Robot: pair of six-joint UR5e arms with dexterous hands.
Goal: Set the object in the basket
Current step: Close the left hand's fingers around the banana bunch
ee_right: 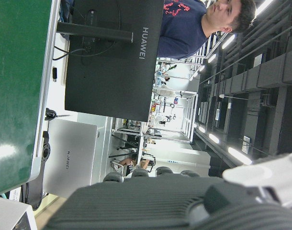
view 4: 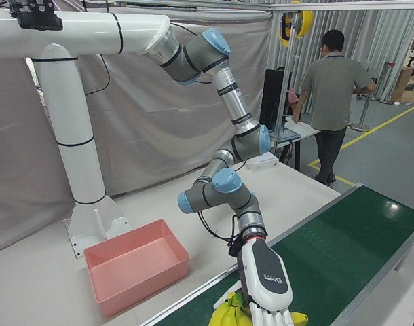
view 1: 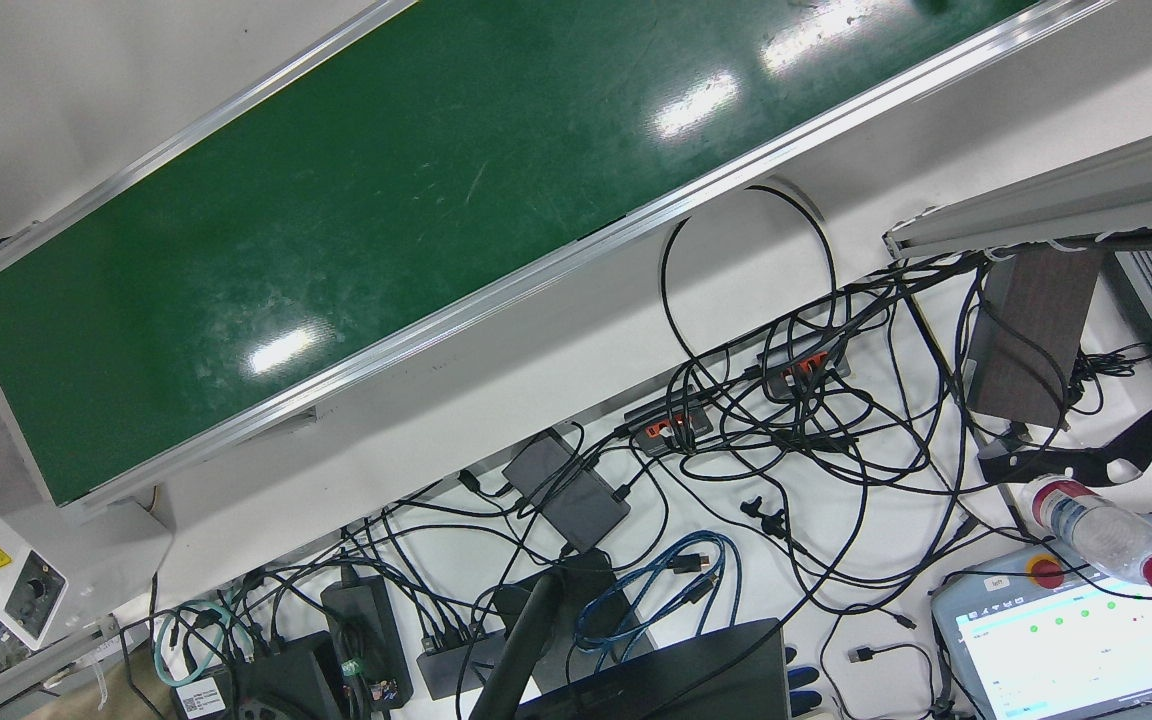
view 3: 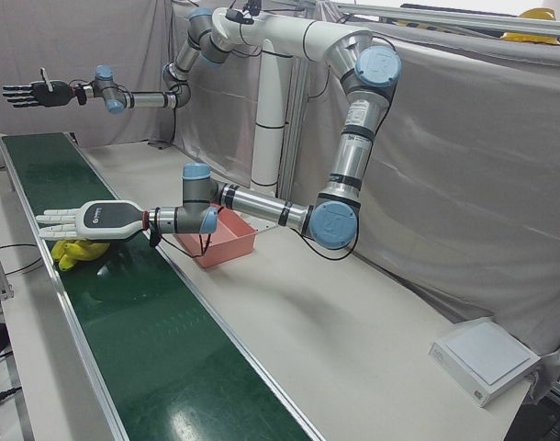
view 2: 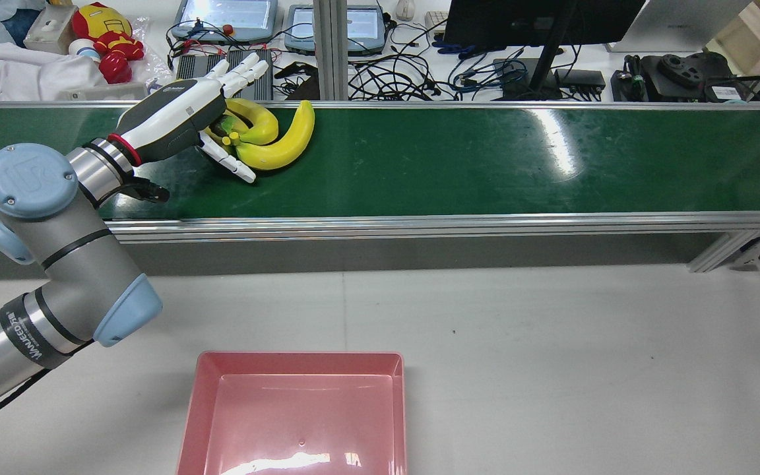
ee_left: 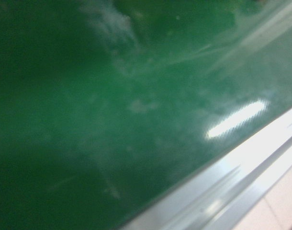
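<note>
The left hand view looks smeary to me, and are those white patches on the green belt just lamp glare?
The left hand view is blurred, showing only the green belt with a bright streak; in the front view and rear view the white patches on the belt are ceiling-light glare; the bananas stay sharp.

Yellow bananas (view 2: pixel 274 142) lie on the dark green belt (view 2: pixel 459 158); the basket (view 2: pixel 294 415) is pink.

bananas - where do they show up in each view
Front view: not in it.
Rear view: bananas upper left, on the green belt, under the left hand.
Left-front view: left edge, below the hand.
Right-front view: bottom centre, behind the hand.
Hand views: not in them.
Shared landmark: the pink basket.
</note>
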